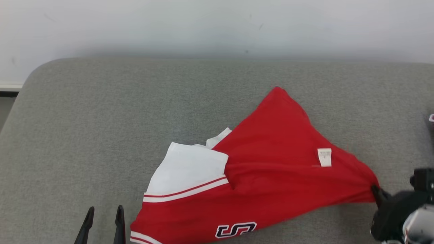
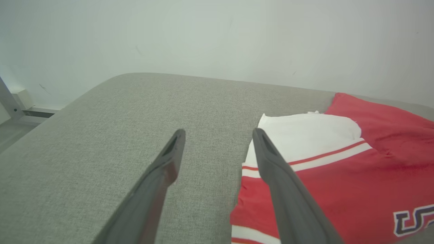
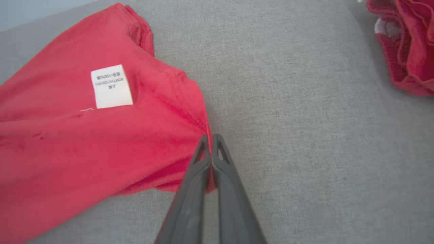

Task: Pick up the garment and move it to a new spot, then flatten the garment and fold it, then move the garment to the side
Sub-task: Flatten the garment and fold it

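Right gripper [image 3: 211, 138]: fingers pinched tight on hem corner of garment [image 1: 271, 152]. Red cloth spreads left of the fingers, on grey cushion [image 1: 101, 118].
Left gripper [image 1: 105, 211]: fingers spread apart, holding nothing. Garment's striped edge just beside it, on its right.
Right wrist view adds second crumpled red cloth [image 3: 407, 51], ahead and right of my fingers, well apart from garment.
Left wrist view adds white panel [image 2: 305, 135] with red-and-white stripes.
Writing: navy "S" [image 1: 235, 229], white-outlined. White care label [image 3: 111, 86], "100%" legible, rest too small.
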Available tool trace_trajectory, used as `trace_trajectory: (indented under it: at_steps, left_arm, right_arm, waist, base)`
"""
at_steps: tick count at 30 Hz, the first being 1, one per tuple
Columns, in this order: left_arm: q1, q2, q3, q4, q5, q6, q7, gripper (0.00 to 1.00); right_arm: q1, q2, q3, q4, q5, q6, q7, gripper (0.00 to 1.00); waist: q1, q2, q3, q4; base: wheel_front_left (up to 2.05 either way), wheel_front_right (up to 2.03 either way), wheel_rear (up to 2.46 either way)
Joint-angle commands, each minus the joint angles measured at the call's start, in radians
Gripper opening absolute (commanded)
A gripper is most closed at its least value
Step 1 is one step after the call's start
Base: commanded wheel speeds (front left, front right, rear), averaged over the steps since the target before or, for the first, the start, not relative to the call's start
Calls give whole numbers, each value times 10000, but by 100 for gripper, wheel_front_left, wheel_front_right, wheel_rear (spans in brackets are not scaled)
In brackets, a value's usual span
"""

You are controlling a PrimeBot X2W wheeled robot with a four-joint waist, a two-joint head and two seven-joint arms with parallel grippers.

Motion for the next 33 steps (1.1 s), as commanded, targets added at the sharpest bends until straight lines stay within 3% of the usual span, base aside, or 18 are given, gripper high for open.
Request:
trace_trajectory:
  at_steps: [1, 6, 14, 15, 16, 21, 33]
  left_arm:
    - [86, -23, 31, 15, 39, 16, -32, 100]
    - [62, -3, 106, 36, 13, 16, -32, 100]
    - [-104, 98, 42, 159, -16, 16, -32, 100]
    - [-108, 110, 34, 189, -22, 16, -30, 100]
    - [-106, 114, 23, 211, -27, 16, -30, 100]
    - [62, 118, 27, 361, -52, 15, -32, 100]
    - [533, -103, 402, 557, 51, 15, -30, 100]
  right_arm:
    - [261, 74, -55, -149, 30, -27, -51, 0]
    - [1694, 443, -184, -974, -43, -27, -290, 0]
    - [2483, 632, -144, -30, -221, -27, -1046, 0]
    - [2483, 640, -149, 103, -242, -27, -1113, 16]
    - [2464, 642, -216, 210, -292, -27, -1196, 100]
    - [2513, 649, -204, 517, 32, -27, -1995, 100]
    - [2907, 650, 970, -241, 5, -27, -5700, 100]
  waist:
    - [0, -1, -41, -136]
    - [0, -1, -37, -459]
    - [0, -1, -81, -744]
    - [0, -1, -100, -751]
    - [0, -1, -129, -752]
    - [0, -1, -353, -704]
    - [0, -1, -1138, -687]
  base:
    - [0, 0, 0]
    - [0, 0, 0]
    - [0, 0, 0]
    - [0, 0, 0]
    - [0, 0, 0]
    - [0, 0, 0]
    - [0, 0, 0]
